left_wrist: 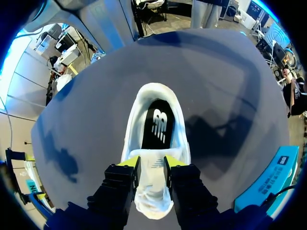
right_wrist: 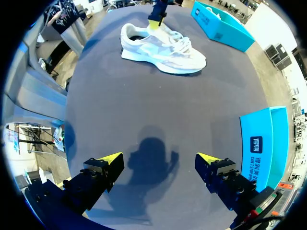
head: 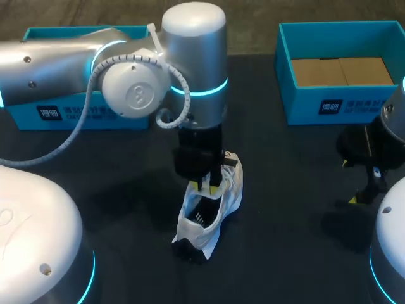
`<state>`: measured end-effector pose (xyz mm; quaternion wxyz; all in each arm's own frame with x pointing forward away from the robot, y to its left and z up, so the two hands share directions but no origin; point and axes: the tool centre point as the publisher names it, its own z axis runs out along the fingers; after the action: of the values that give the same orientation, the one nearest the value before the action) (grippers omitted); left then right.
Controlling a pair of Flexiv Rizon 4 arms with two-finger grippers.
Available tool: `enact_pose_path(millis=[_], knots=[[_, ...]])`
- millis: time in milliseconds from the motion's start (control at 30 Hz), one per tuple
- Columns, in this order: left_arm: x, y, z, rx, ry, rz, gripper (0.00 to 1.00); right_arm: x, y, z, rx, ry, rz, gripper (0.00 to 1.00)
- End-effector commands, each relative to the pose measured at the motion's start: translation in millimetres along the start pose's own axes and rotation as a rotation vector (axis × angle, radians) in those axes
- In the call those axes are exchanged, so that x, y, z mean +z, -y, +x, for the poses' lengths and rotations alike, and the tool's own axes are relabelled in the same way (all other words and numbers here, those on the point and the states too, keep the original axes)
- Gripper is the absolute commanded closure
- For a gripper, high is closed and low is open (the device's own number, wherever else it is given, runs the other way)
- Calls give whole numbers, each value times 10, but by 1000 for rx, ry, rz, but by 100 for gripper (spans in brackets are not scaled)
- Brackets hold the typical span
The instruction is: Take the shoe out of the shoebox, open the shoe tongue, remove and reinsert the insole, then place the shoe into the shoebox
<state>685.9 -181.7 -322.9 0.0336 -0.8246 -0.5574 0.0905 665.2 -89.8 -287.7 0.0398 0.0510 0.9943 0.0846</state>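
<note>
Roughly at the middle of the dark desk (head: pixel 285 215) stands the white shoe (head: pixel 209 212), upright on its sole, with its heel toward the near edge and its toe toward the far edge. The left gripper (left_wrist: pixel 152 165) comes down on it from above and is clenched on the white tongue (left_wrist: pixel 152 184), with one yellow-tipped finger (left_wrist: pixel 128 163) pressed against each side of it. Past the tongue the shoe's mouth lies open, and the black insole (left_wrist: pixel 158 124) with a white mark rests flat inside. The right gripper (right_wrist: pixel 159 160) hangs near the desk's right edge, well apart from the shoe, its fingers spread wide with nothing between them. An open blue shoebox (head: pixel 342 104) with a brown floor sits at the far right corner. A second blue box (head: pixel 63 114) sits at the far left corner, partly hidden behind the left arm (head: pixel 126 69).
</note>
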Motion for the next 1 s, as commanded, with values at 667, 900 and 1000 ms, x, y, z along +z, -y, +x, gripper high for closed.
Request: enact_pose_path(millis=[667, 900, 1000], knots=[[308, -23, -59, -3, -5, 5, 69, 1, 12, 19, -2, 3, -1, 0], [186, 74, -41, 9, -12, -12, 67, 1, 12, 19, -2, 3, -1, 0], [54, 121, -28, 12, 1, -42, 67, 1, 12, 19, -2, 3, -1, 0]])
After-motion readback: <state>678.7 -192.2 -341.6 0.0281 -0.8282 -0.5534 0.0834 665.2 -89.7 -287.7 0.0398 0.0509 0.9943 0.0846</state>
